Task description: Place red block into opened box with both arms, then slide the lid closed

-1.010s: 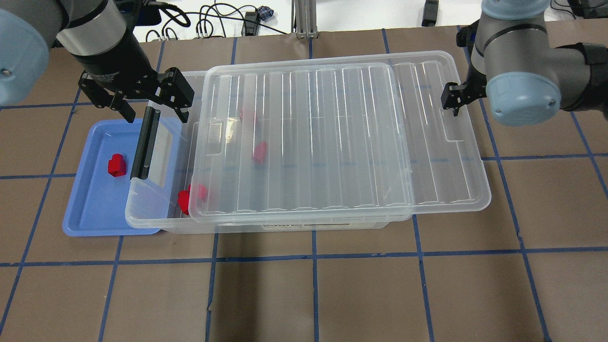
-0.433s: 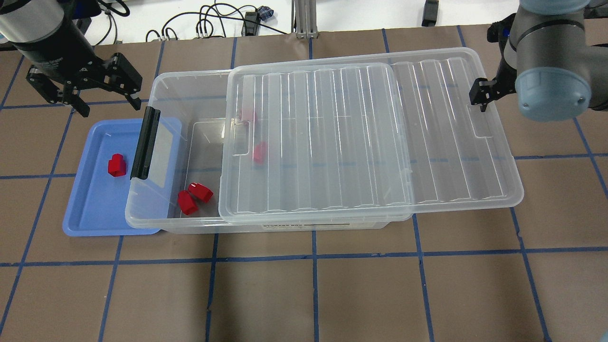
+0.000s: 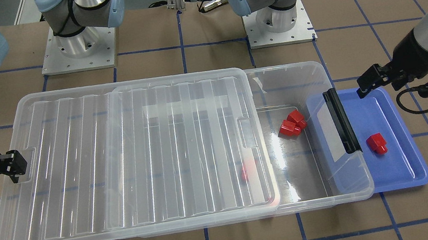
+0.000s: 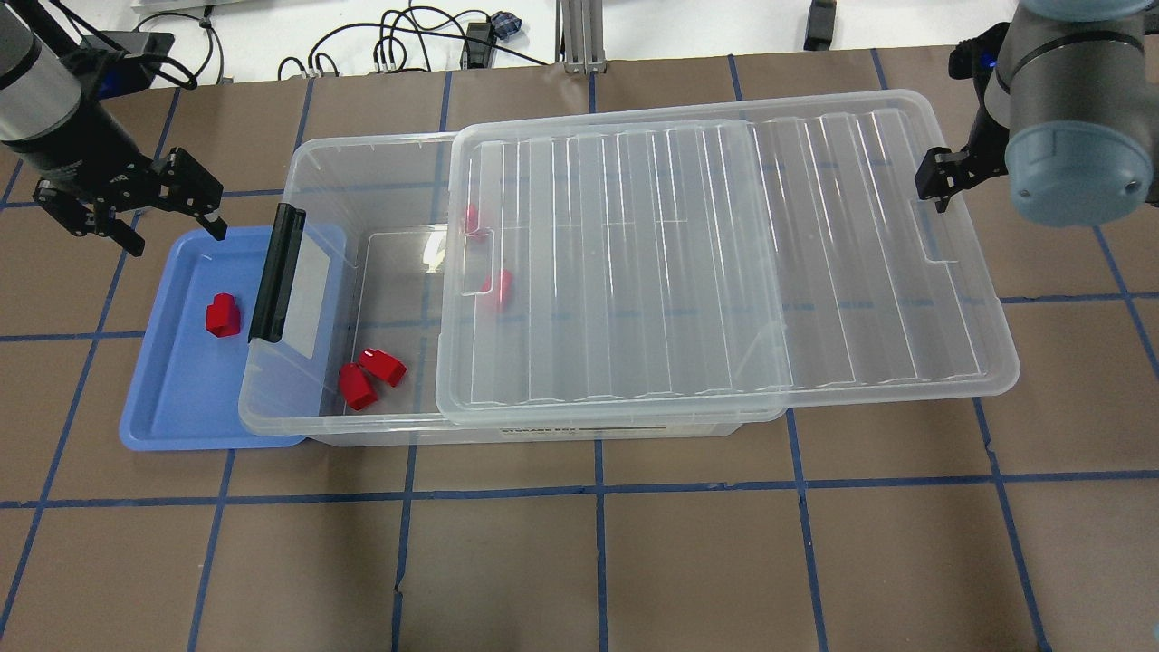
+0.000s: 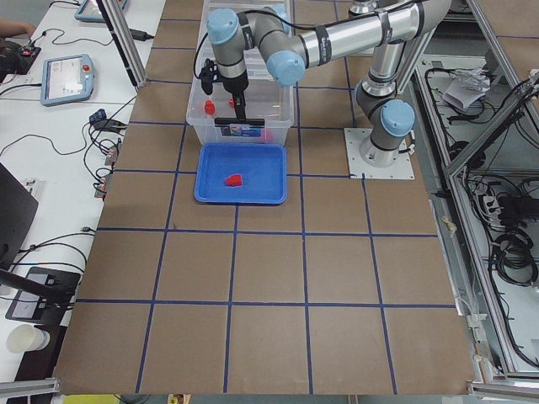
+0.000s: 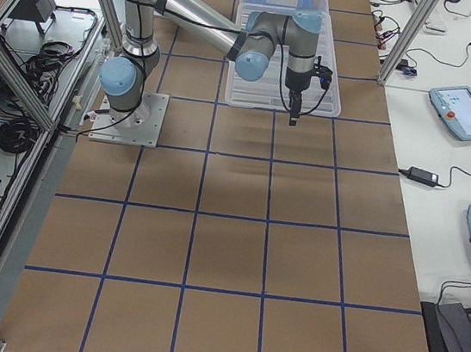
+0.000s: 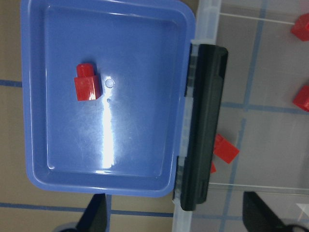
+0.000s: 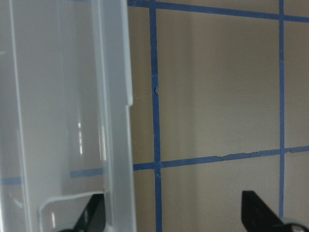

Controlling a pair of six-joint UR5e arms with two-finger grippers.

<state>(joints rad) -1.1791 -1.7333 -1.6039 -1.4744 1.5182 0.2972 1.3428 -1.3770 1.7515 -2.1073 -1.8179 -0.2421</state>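
The red block (image 4: 222, 315) lies in the blue tray (image 4: 167, 407), just beside the box (image 4: 362, 149), whose black-barred end overlaps the tray. The lid (image 4: 724, 254) covers most of the box and overhangs its other end. The left claw (image 4: 172, 231) hangs open above the tray's far corner. The right claw (image 4: 946, 177), fingers spread, is at the lid's outer notch.

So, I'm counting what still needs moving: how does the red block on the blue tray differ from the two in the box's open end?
The red block on the blue tray lies outside the box; the two red blocks lie inside it. The tray block lies alone; the pair touch each other. All are bright red and not under the lid.
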